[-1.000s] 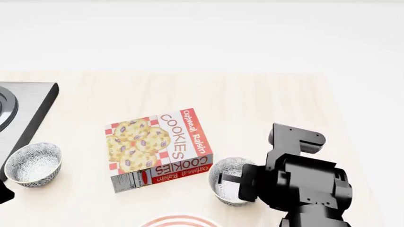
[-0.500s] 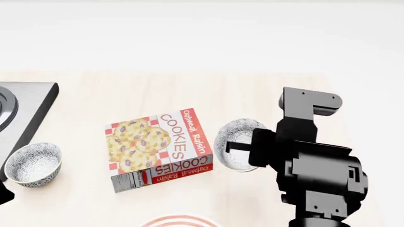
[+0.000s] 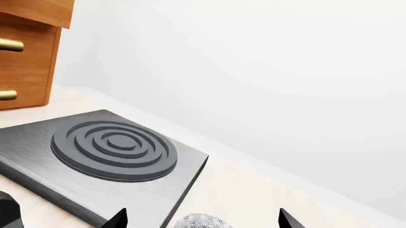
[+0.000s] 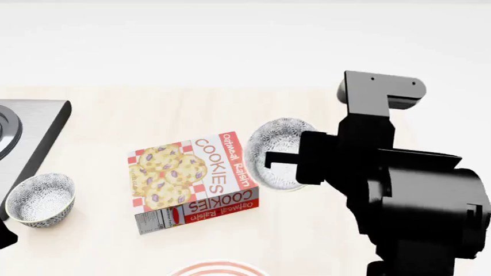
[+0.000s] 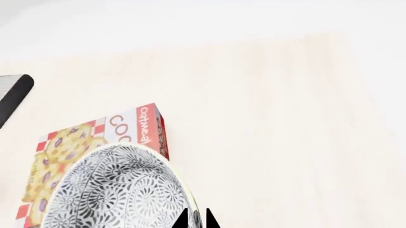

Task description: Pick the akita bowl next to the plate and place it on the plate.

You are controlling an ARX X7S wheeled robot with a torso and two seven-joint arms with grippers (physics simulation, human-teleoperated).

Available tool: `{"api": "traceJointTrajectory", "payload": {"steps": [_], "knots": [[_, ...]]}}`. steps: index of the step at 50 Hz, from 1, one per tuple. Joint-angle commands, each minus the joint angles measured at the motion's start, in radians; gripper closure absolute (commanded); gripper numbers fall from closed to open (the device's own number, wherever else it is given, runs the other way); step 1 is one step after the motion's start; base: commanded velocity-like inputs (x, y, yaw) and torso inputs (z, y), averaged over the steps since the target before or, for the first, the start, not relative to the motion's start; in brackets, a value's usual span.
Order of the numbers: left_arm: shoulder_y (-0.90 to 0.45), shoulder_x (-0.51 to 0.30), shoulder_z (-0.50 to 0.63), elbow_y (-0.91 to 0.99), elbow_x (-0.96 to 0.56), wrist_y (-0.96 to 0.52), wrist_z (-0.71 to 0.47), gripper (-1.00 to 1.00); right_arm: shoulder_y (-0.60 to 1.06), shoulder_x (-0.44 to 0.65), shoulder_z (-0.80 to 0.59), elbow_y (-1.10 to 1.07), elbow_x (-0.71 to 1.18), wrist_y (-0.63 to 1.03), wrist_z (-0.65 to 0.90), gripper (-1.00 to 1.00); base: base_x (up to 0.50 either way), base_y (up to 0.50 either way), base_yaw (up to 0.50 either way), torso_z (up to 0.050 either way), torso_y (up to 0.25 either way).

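Observation:
My right gripper (image 4: 275,163) is shut on the rim of the akita bowl (image 4: 282,137), a small grey-and-white speckled bowl, and holds it tilted in the air to the right of the cookie box. The right wrist view shows the bowl's patterned inside (image 5: 120,190) with the gripper (image 5: 197,221) pinching its rim. Only the red-ringed top edge of the plate (image 4: 218,268) shows, at the near edge of the table, below the bowl. My left gripper (image 3: 203,214) is open above a second speckled bowl (image 3: 198,223), which rests at the far left (image 4: 41,198).
A cookie box (image 4: 192,181) lies flat in the middle of the table, between the two bowls. A grey stove plate (image 4: 34,129) sits at the left edge, beside a wooden drawer unit (image 3: 25,52). My right arm hides the table's right side.
My right gripper has lifted the akita bowl off the table and carried it up and away from the plate's side, now level with the far end of the cookie box.

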Motion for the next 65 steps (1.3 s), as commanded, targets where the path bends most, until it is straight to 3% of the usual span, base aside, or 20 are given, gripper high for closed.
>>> {"api": "traceJointTrajectory", "payload": {"steps": [1,6,22,65], "knots": [[0.004,-0.003,0.003,0.006,-0.002,0.000,-0.005,-1.00,-0.010,0.127,-0.035,-0.077,0.599,0.112,0.382,1.00,0.00,0.00,0.00,0.000,0.000],[0.003,-0.004,0.005,0.006,-0.002,0.000,-0.008,-1.00,-0.016,0.188,-0.078,-0.061,0.955,0.108,0.614,1.00,0.00,0.00,0.00,0.000,0.002],[0.001,-0.006,0.009,0.001,-0.003,0.005,-0.009,-1.00,-0.084,0.230,-0.126,-0.077,1.232,0.092,0.742,1.00,0.00,0.00,0.00,0.000,0.000],[0.000,-0.013,0.017,-0.011,-0.009,0.019,-0.011,-1.00,-0.257,0.266,-0.277,-0.065,1.229,-0.057,0.536,1.00,0.00,0.00,0.00,0.000,0.000]]}}
